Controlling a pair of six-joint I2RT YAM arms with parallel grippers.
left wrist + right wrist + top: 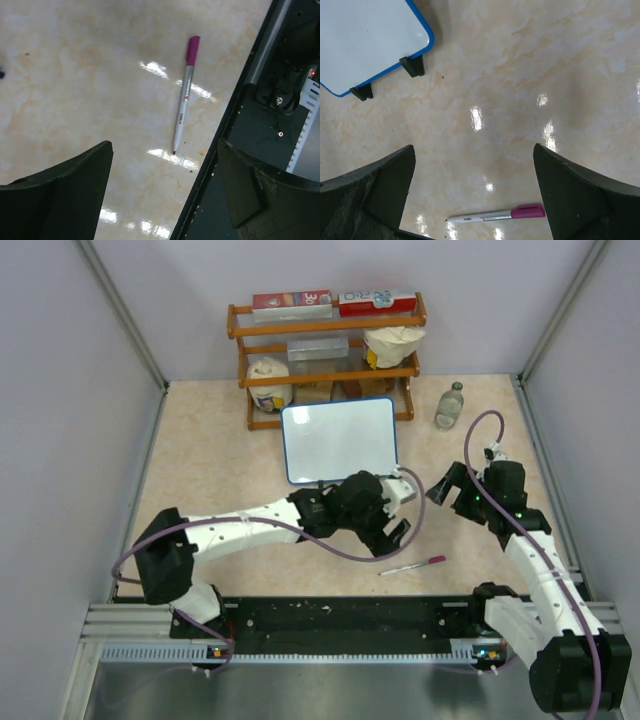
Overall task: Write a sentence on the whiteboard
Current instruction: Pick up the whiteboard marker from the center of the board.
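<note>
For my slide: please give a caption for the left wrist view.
Open left claw over a marker lying on the table.

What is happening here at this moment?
Nothing is held. The left gripper and the right gripper are both open above the table. The pink marker lies loose on the table near them. The whiteboard sits farther back, and no writing shows on it.

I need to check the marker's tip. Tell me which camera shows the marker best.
Left wrist: the marker lies whole and close, mid-frame, tip visible. Right wrist shows it at the bottom edge, between the fingers; top external shows it only small.
</note>
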